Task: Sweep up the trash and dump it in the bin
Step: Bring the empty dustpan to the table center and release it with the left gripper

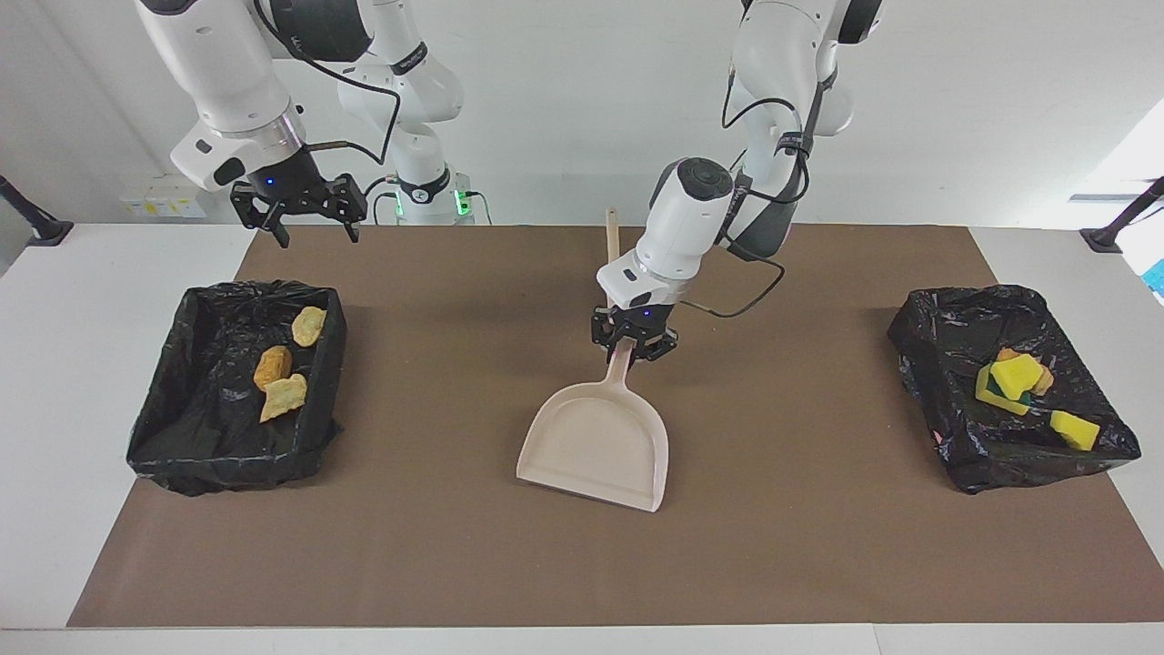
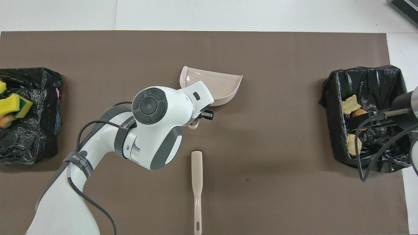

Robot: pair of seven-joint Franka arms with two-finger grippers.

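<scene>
Facing view: no readable lettering. Left gripper (image 1: 634, 347) clamped tight on the handle of the dustpan (image 1: 596, 448), over the middle of the brown mat (image 1: 455, 546). Right gripper (image 1: 309, 218), jaws wide and empty, waiting over the bin of bread-like chunks. Trash (image 1: 280, 364) and more trash (image 1: 1023, 382) inside two black-lined bins (image 1: 182, 437) (image 1: 964, 455) at the mat's ends; wide bare mat between.

Overhead view: writing on the left arm's band illegible. Brush (image 2: 197, 182) lying nearer the robots than the dustpan, apart from it.

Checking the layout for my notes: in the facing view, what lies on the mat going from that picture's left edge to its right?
Bin holding bread-like chunks → brush → bin holding sponge pieces.
</scene>
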